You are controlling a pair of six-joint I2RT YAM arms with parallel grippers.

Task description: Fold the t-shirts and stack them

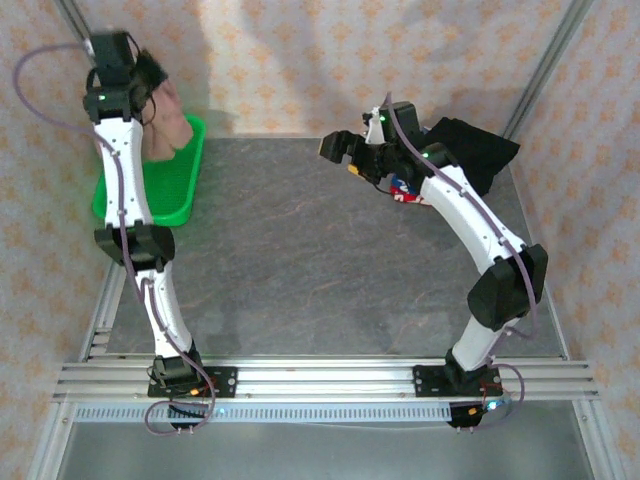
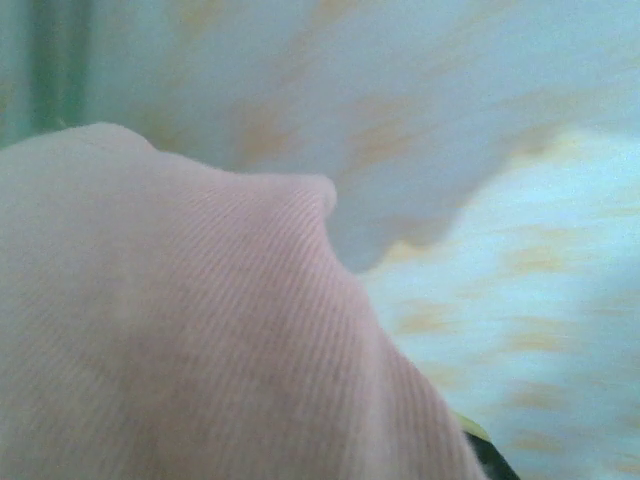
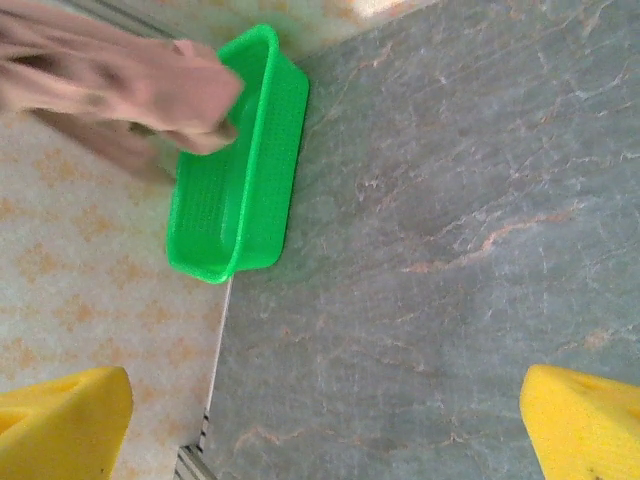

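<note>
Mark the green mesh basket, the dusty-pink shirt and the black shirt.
Green plastic mesh basket (image 1: pixel 168 195): top external view, bare mesh floor.
Dusty-pink cloth t-shirt (image 3: pixel 140 85): right wrist view, middle of the bunched cloth.
Black cloth t-shirt (image 1: pixel 485 150): top external view, middle of the crumpled heap.

Table (image 1: pixel 300 260): 1 basket (image 1: pixel 172 190), t-shirts (image 1: pixel 478 150) (far right).
</note>
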